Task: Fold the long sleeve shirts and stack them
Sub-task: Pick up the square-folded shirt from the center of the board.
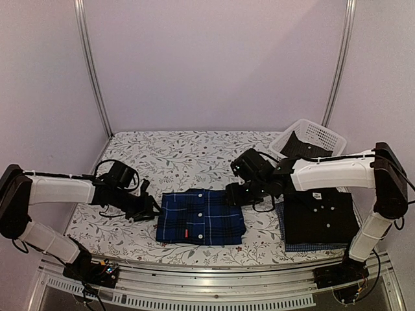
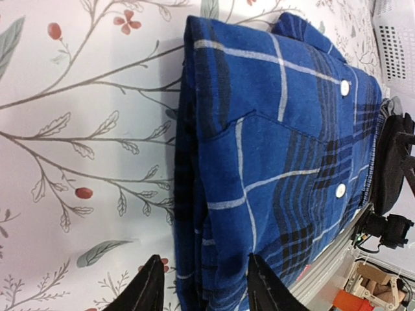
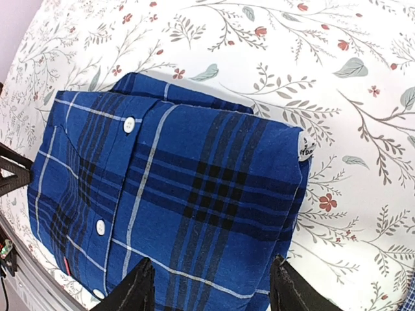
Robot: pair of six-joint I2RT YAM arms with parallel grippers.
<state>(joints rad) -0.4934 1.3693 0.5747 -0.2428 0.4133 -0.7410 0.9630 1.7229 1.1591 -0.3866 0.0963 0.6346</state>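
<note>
The folded dark blue plaid shirt lies flat in the middle of the table, near its front edge. Both arms reach in low, one from each side, forearms almost level. The table has a white floral cover; the walls are pale lilac. The left gripper stands with fingers apart at the shirt's left edge, and the right gripper stands apart over its right edge.

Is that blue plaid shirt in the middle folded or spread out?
Folded. The blue plaid shirt lies as a compact rectangle, no sleeves showing, and the left wrist view shows stacked layers along its edge.
</note>
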